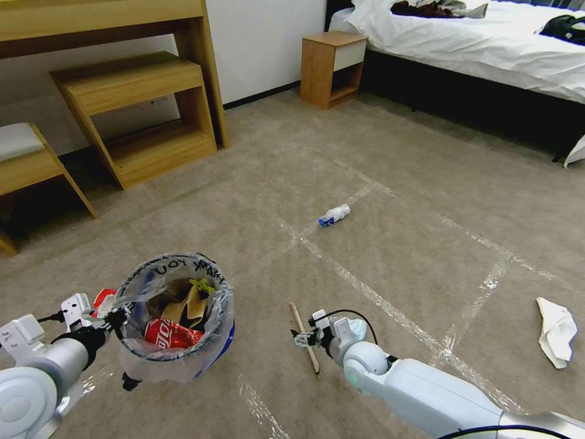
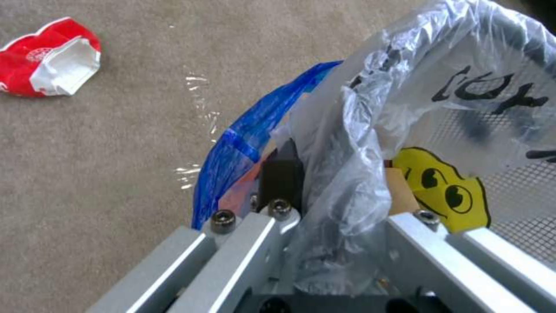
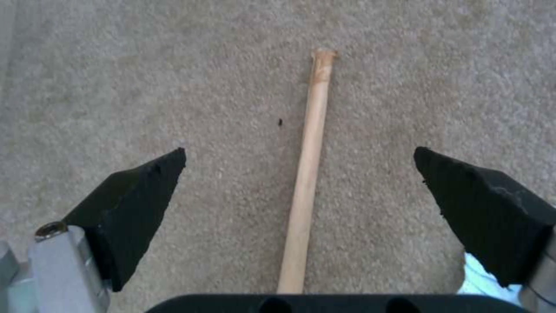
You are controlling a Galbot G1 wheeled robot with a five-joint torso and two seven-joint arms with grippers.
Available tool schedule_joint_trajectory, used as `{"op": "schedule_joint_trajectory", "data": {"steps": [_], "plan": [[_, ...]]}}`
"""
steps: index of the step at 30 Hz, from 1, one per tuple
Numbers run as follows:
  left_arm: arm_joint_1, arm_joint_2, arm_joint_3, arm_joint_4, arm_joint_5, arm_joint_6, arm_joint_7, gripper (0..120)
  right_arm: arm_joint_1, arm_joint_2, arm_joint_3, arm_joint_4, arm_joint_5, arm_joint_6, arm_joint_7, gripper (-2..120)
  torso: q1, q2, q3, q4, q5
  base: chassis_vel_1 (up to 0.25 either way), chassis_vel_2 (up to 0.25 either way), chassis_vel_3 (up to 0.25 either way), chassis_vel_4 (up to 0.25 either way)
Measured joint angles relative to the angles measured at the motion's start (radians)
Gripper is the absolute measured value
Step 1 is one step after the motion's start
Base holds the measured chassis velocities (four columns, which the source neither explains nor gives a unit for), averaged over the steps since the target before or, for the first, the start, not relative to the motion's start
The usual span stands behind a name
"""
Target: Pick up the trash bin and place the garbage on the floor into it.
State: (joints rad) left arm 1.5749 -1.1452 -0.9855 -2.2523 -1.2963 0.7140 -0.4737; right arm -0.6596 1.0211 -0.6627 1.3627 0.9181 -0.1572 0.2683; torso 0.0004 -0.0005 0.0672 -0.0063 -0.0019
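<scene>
The trash bin [image 1: 210, 341], grey mesh and lined with a clear lettered bag, hangs just above the floor [image 1: 396, 177] at lower left. My left gripper [image 1: 119, 318] is shut on its rim; one black finger [image 2: 282, 174] presses the wall [image 2: 243, 139] from outside. A crushed red can [image 1: 170, 334] and a brown paper bag [image 1: 190, 305] lie inside. My right gripper [image 1: 302, 337] is open just above a wooden stick [image 1: 297, 315], its fingers [image 3: 139, 200] on either side of the stick [image 3: 307, 174]. A white-blue bottle [image 1: 334, 215], a white tissue [image 1: 557, 332] and a red wrapper [image 2: 49, 63] lie on the carpet.
A wooden desk with shelves [image 1: 134, 116] and a stool [image 1: 24, 158] stand at the back left. A nightstand [image 1: 332, 67] and a bed [image 1: 487, 42] are at the back right. Shiny tape lines [image 1: 378, 299] cross the open carpet.
</scene>
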Motion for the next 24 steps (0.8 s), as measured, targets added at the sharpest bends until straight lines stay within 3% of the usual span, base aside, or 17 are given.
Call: {"op": "schedule_joint_trajectory", "data": {"steps": [24], "plan": [[0.005,0.000,0.004,-0.002,0.007,-0.002,0.001,0,-0.013,0.046,0.027,-0.072,0.003,0.001,-0.010,100,0.000,0.000,0.000,0.0000,0.0000,0.000,0.000,0.000,0.000]]}}
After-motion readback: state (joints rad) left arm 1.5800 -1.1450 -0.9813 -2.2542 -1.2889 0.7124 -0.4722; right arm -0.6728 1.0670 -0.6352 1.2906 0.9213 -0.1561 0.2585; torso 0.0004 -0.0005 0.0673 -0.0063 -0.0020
